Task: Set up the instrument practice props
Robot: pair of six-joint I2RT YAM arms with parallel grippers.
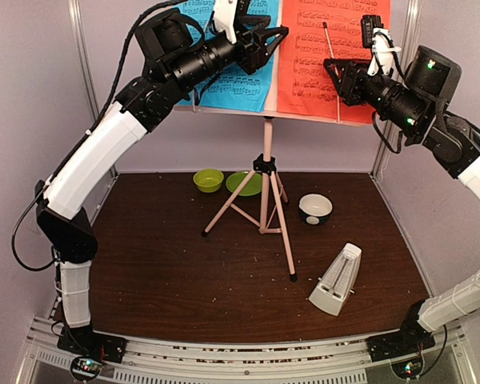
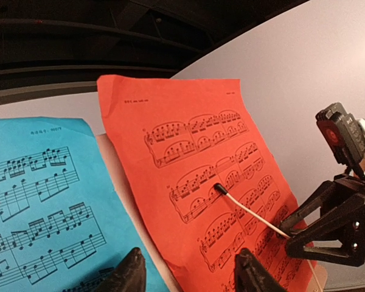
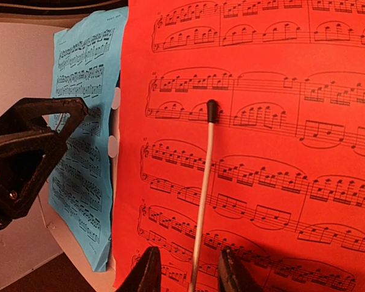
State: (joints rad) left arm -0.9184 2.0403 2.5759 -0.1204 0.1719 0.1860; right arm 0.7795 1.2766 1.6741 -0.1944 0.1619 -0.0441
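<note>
The pale pink music stand (image 1: 266, 172) rises mid-table on its tripod. On its desk rest a blue sheet (image 1: 242, 90) on the left and a red sheet (image 1: 312, 48) on the right. A thin white stick with a black tip (image 3: 205, 170) leans on the red sheet. My left gripper (image 2: 191, 271) is open in front of the seam between the two sheets and grips nothing. My right gripper (image 3: 188, 271) is open, its fingers either side of the stick's lower part, with a gap on each side. The cream metronome (image 1: 336, 282) sits on the table at front right.
A green bowl (image 1: 208, 180) and a green plate (image 1: 244, 184) lie behind the tripod's left leg. A white-and-dark bowl (image 1: 315, 208) is to its right. Both arms reach up high to the stand's desk, close to the back wall.
</note>
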